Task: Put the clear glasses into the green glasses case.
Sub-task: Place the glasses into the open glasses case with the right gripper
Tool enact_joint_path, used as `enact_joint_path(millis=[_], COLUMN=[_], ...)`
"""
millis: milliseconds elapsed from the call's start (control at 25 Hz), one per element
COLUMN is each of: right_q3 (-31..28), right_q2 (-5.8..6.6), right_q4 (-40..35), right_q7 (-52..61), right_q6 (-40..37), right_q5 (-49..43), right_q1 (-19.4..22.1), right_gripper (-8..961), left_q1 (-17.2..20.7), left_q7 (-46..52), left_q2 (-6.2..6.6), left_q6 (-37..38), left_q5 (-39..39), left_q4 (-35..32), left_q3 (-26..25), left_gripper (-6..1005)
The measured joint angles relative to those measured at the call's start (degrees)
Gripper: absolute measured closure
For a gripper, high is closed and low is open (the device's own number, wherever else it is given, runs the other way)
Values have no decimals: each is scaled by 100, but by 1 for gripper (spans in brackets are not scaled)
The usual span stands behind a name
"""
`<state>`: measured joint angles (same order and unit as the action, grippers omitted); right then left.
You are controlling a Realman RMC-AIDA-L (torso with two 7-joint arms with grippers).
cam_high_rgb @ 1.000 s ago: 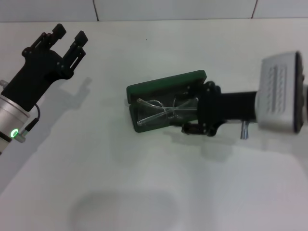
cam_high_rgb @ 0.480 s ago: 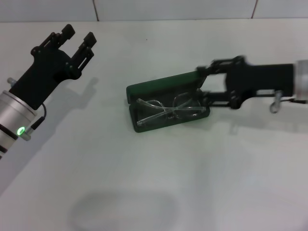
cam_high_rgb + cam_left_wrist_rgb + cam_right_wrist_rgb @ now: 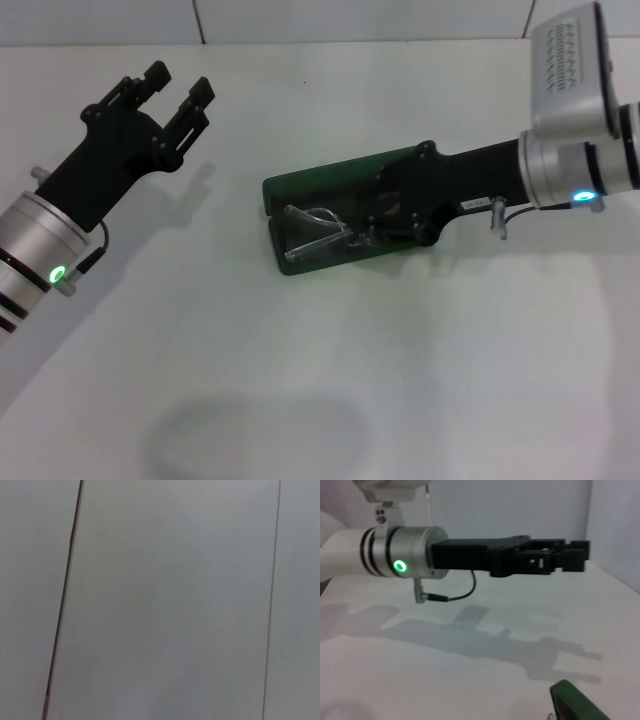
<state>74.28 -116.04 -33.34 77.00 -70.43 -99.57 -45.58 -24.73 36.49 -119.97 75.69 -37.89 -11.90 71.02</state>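
White surface (image 3: 330,380), matte, with soft shadows on it; a white wall (image 3: 360,18) with thin dark seams runs along its far edge.

Green case (image 3: 330,180) lies open near the middle of the surface, slightly toward the far edge, lid tipped back toward the wall. Clear glasses (image 3: 318,232) sit inside the dark bottom half, arms folded; the end nearest the right hand is hidden.

Right hand (image 3: 395,215) reaches in from the right edge, low over the case, its black body covering the case's right end and part of the glasses. Its fingers are about half open and closing; can't tell whether they touch the glasses.

Left hand (image 3: 172,88) hangs above the far left part of the surface, well apart from the case, fingers spread narrowly with a gap between, holding nothing. The right wrist view shows it (image 3: 570,555) from the side, above its own shadow, with a corner of the case (image 3: 575,702) at the frame's edge.

Left wrist view: only the wall panels (image 3: 170,600) and seams.
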Motion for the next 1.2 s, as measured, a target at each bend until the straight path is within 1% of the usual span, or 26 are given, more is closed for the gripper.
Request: enact_joint_path(millis=[80,520,720,1200], right_q3=[105,146,353,1117], right_q2=[-3,-6,-6,-15], right_q4=[-80,-92,-50,-58], right_q7=[3,-18,4,168], right_q6=[13,185,400,1235], right_q5=[23,69,69,172], right_q1=[20,59,17,-18], right_gripper=[574,770,768,762], left_q1=[12,56,32,12], left_q7=[8,57,56,42], left_q2=[1,-9,-13,-9], left_q6=[-4,26,23,-10], left_q5=[1,5,7,10], left_q4=[4,20,20,41], left_q3=[-1,-1,-1,2], left_gripper=[420,420,421,421])
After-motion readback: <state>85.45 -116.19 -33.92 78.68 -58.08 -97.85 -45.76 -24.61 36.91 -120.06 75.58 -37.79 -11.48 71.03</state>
